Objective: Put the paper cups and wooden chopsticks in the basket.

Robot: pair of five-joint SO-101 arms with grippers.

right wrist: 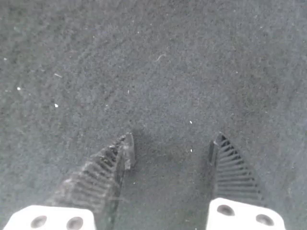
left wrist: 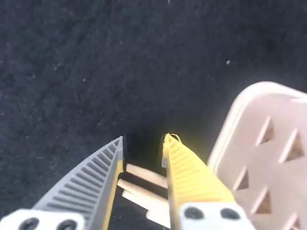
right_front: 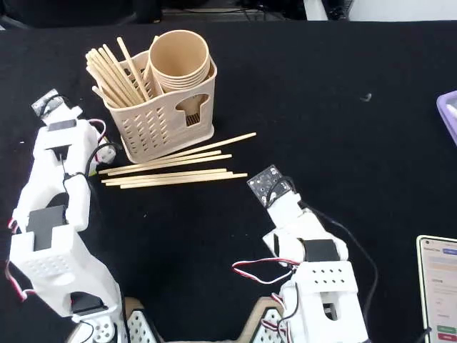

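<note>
Your left gripper (left wrist: 144,139) is narrowly parted, straddling the ends of the loose chopsticks (right_front: 178,166) lying just beside the basket (right_front: 161,125); paper cups (right_front: 178,61) sit stacked inside it; your right gripper (right wrist: 174,139) gapes wide over black cloth (right wrist: 153,62).

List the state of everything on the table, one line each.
basket, upright, partly filled.
paper cups, stacked upright in the basket.
chopsticks in the basket, leaning on end.
loose chopsticks, lying flat on the table beside the basket.
left gripper, open over chopstick ends.
right gripper, open over bare table.
</note>
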